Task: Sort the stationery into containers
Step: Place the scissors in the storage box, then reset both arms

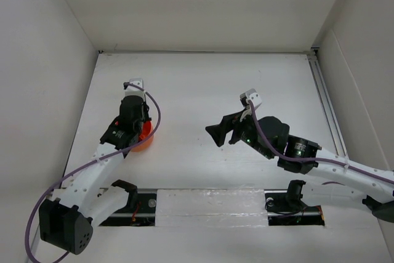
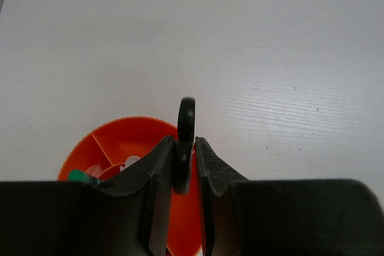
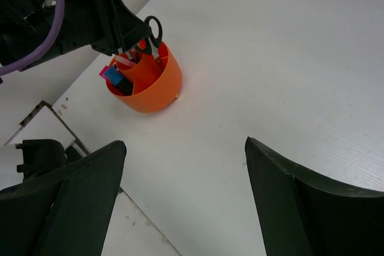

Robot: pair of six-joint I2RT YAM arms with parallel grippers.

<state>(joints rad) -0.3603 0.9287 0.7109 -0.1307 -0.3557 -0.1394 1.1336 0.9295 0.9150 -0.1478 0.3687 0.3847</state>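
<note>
Left gripper (image 2: pixel 185 143): filling the bottom of its own wrist view, its black fingers (image 2: pixel 157 178) are clamping the scissors (image 2: pixel 186 112) by one handle loop, pressing in from both sides directly over the cup.
Scissors: standing upright and pointing down into the orange cup (image 2: pixel 129 122), with the black loop rising above the rim. The fingers are hiding the blades from the left wrist view.
Orange cup: sitting on the white tabletop (image 1: pixel 203 84) in its left part, nearer the near edge than the far edge and standing off both the left edge and the near edge. Thin inner walls are dividing it into compartments.
Cup contents: highlighters (image 3: pixel 114 76) with blue and pink ends are poking above the rim on the side facing the tabletop's left edge. A green-tipped item (image 2: pixel 77 176) is lying low inside, just beside the left finger. Which compartment each is occupying cannot be told.
Right gripper (image 3: pixel 183 148): hanging spread wide and carrying nothing, over the middle of the tabletop. It is well apart from the cup and its fingers are pointing toward it.
Left arm (image 1: pixel 92 177): reaching in from the near left corner, with a purple cable (image 1: pixel 155 112) looping out past the wrist above the cup.
Right arm (image 1: pixel 320 164): stretching in from the near right corner, its wrist angling toward the left edge.
</note>
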